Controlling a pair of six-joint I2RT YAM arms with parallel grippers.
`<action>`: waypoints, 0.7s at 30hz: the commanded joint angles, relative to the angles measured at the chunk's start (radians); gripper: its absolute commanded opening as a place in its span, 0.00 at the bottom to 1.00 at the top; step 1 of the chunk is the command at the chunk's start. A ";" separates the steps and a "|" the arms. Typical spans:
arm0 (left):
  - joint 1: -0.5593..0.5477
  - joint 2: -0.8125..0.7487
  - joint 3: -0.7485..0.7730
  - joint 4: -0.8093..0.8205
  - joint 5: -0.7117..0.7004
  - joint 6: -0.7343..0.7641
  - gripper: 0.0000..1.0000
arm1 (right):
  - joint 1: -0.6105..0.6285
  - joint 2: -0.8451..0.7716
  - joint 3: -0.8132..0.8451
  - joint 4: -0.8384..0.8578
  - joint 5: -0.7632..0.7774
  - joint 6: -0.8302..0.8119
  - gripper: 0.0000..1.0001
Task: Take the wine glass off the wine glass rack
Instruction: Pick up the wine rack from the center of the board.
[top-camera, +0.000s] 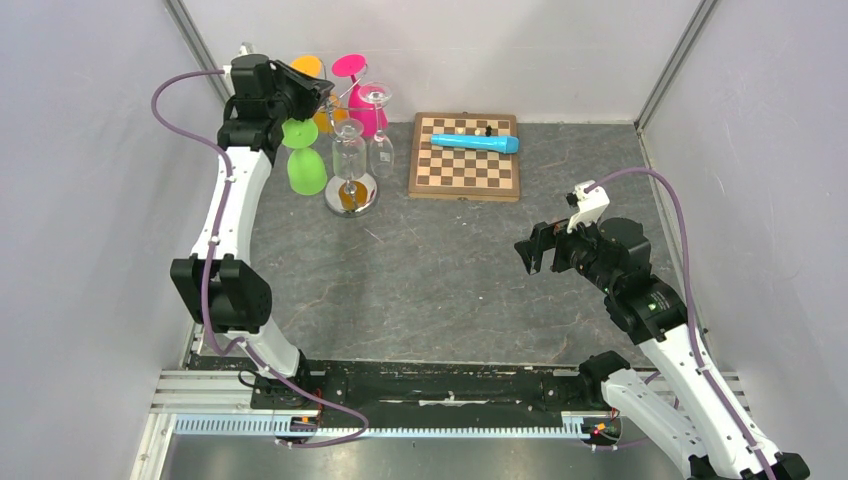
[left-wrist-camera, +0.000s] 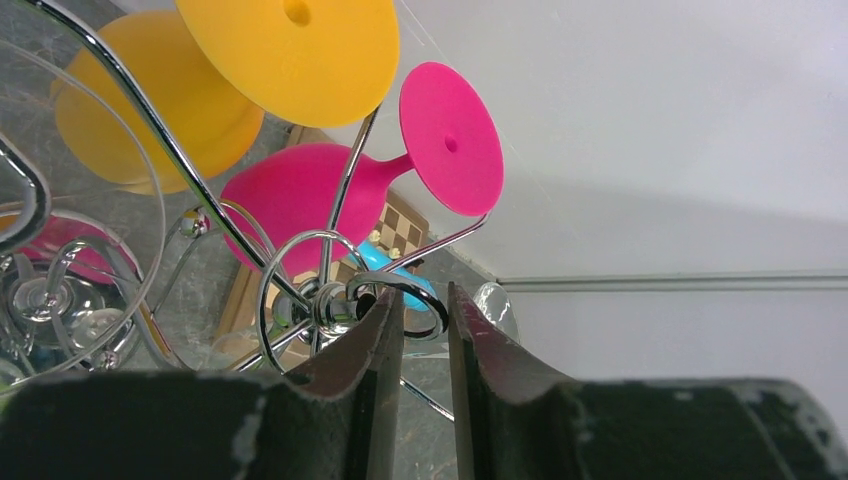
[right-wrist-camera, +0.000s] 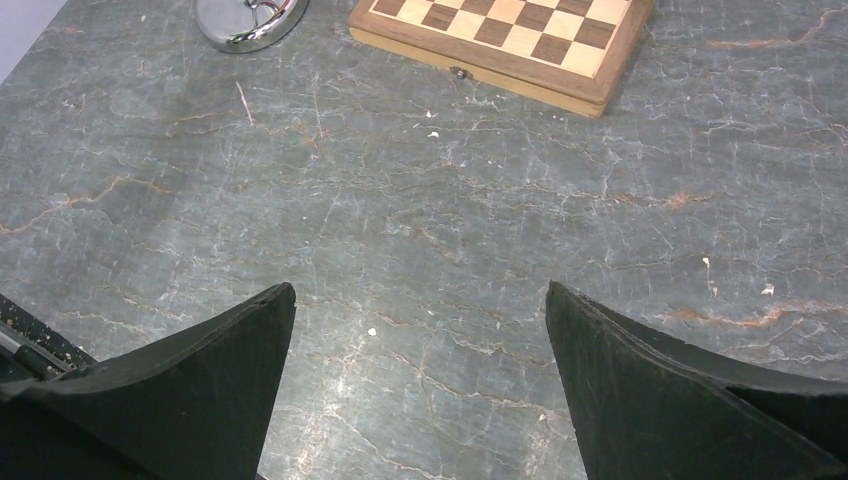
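The chrome wine glass rack (top-camera: 351, 196) stands at the back left, with orange (top-camera: 308, 66), pink (top-camera: 350, 66), green (top-camera: 305, 165) and clear (top-camera: 349, 150) wine glasses hanging upside down from its arms. My left gripper (top-camera: 325, 95) is up at the rack's top. In the left wrist view its jaws (left-wrist-camera: 425, 297) stand a narrow gap apart, with a curled wire loop (left-wrist-camera: 400, 300) of the rack just past the tips and nothing visible between them. The orange foot (left-wrist-camera: 290, 50) and pink foot (left-wrist-camera: 450, 140) hang above. My right gripper (top-camera: 535, 248) hovers wide open over bare table (right-wrist-camera: 420, 300).
A wooden chessboard (top-camera: 465, 155) lies right of the rack with a blue tube-shaped thing (top-camera: 477, 143) on it. Grey walls close in the back and both sides. The rack's round base (right-wrist-camera: 245, 20) and the board's edge (right-wrist-camera: 500, 40) show in the right wrist view.
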 joint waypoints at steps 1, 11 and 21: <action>0.006 0.003 -0.034 0.094 0.020 -0.048 0.27 | 0.003 -0.012 0.002 0.039 0.004 -0.015 0.98; 0.007 -0.033 -0.193 0.318 0.054 -0.130 0.23 | 0.003 -0.011 0.006 0.039 -0.002 -0.016 0.98; 0.006 -0.059 -0.286 0.464 0.069 -0.169 0.04 | 0.002 -0.014 0.003 0.038 -0.008 -0.015 0.98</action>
